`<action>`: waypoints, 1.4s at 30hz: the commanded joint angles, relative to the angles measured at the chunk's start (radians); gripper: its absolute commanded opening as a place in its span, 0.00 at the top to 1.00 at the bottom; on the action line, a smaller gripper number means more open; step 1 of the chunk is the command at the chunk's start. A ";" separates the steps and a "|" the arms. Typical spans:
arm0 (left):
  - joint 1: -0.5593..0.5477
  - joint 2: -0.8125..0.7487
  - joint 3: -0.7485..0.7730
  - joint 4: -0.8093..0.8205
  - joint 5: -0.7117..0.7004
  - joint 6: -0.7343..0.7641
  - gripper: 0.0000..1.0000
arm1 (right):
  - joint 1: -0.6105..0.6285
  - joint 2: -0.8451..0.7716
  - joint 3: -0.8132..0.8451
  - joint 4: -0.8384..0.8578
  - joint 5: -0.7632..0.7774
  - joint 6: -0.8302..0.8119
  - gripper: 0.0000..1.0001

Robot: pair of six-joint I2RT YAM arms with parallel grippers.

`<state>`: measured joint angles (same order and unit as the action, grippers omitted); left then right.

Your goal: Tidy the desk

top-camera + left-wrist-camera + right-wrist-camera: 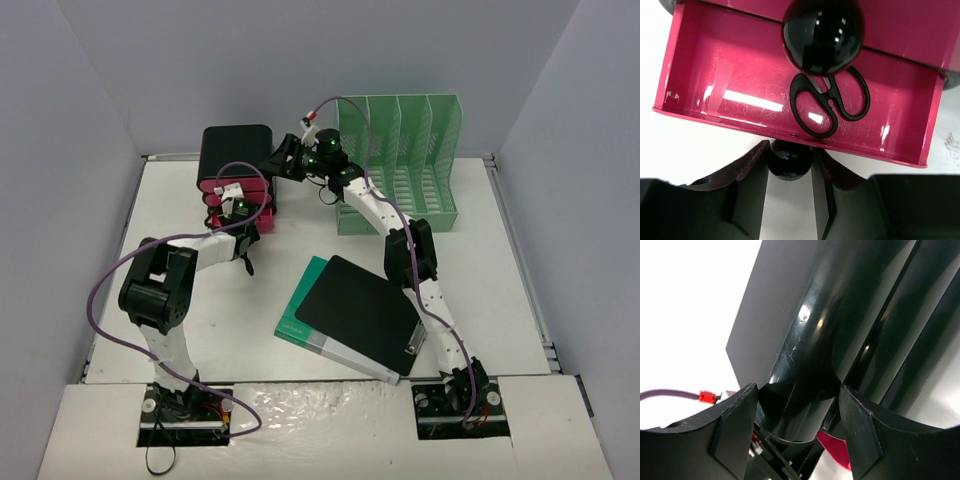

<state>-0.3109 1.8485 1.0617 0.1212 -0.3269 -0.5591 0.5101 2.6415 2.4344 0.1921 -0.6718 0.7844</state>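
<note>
The left claw [790,152] is clamped narrow on the black knob [788,162] of the pink drawer [730,95], which stands open just ahead of its fingers. The scissors [819,133] lie flat inside, beyond the knob, so this grip looks meant for pushing the drawer shut over them. The right claw [799,392], farther off and to the right, is closed at middling width around the unit's rounded black casing [830,315], probably bracing it against sliding. The white desk [480,270] spreads beneath both claws.
</note>
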 commanded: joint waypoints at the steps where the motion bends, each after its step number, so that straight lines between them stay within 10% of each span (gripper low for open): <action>1: 0.073 -0.042 0.119 0.164 -0.104 0.025 0.69 | 0.024 -0.008 -0.011 -0.051 -0.060 -0.086 0.62; 42: 0.156 -0.045 0.122 0.312 -0.036 0.182 0.63 | 0.022 -0.208 -0.179 -0.105 0.009 -0.134 0.45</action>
<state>-0.1956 1.8874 1.1011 0.2165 -0.2965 -0.3898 0.5253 2.5573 2.2509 0.0658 -0.6588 0.6765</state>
